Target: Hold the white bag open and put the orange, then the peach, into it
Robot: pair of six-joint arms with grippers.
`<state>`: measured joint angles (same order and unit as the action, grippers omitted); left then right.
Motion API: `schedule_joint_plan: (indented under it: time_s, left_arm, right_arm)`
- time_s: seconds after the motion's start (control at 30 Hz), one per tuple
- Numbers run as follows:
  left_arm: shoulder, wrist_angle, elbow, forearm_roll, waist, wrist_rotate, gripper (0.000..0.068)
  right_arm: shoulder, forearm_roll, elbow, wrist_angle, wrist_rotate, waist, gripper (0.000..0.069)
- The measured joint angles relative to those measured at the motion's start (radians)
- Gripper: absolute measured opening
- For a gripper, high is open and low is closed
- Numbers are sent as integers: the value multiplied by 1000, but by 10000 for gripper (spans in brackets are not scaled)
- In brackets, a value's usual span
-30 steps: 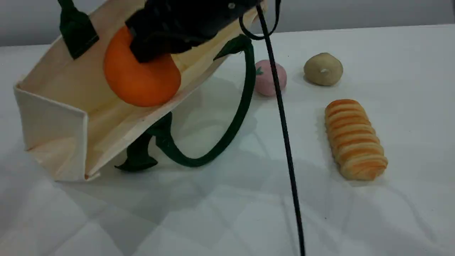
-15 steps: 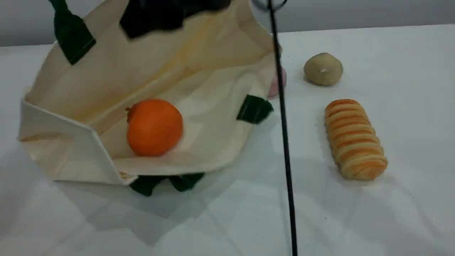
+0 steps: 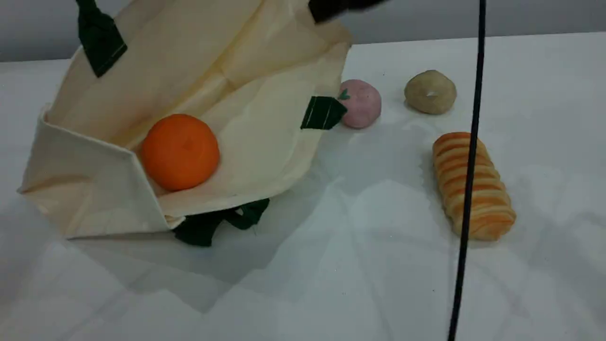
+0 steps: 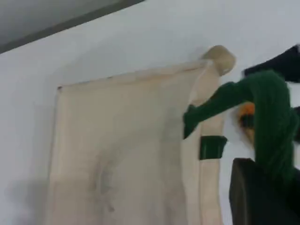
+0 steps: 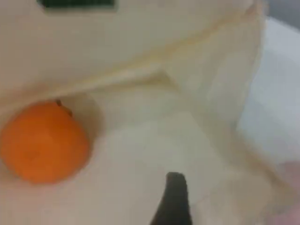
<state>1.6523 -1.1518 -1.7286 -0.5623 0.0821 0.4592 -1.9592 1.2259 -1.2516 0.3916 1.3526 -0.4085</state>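
The white bag (image 3: pixel 255 142) lies tilted with its mouth open toward the camera. Its upper dark green handle (image 3: pixel 97 40) runs up out of the scene view. In the left wrist view that handle (image 4: pixel 262 108) hangs taut from my left gripper (image 4: pixel 269 168), which is shut on it. The orange (image 3: pixel 180 151) rests inside the bag against its left gusset, and the right wrist view also shows this orange (image 5: pixel 44 140). My right gripper (image 3: pixel 338 5) is open above the bag's right rim, nothing in it. The peach (image 3: pixel 360 110) sits on the table just right of the bag.
A beige round thing with a white dimple (image 3: pixel 430 92) lies right of the peach. A striped bread loaf (image 3: pixel 473 184) lies nearer the front. A black cable (image 3: pixel 468 189) hangs down across the loaf. The lower green handle (image 3: pixel 218 225) is bunched under the bag.
The orange dropped from my right gripper into the bag and rolled left. The right gripper opened and pulled to the right; the cable swung right with it.
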Motion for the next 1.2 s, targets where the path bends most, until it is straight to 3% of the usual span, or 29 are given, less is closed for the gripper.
schedule_joint_plan:
  time_s: [0.37,0.6,0.73,1.2]
  left_arm:
    - [-3,-20,-1,-10,-2,23,83]
    - [-56,-23,-1,-15,-66,26,83]
    - [-68,-27,-1,-25,-71,26,83]
    - [-67,-25,-1,-17,-71,26,83]
  right_arm:
    - [-85,34,-3,-114,35,0,575]
    - [-85,31,-3,-163,65,10,575]
    - [-84,31,-3,-228,69,22,575]
    - [-130,58,-4,-166,65,59,568]
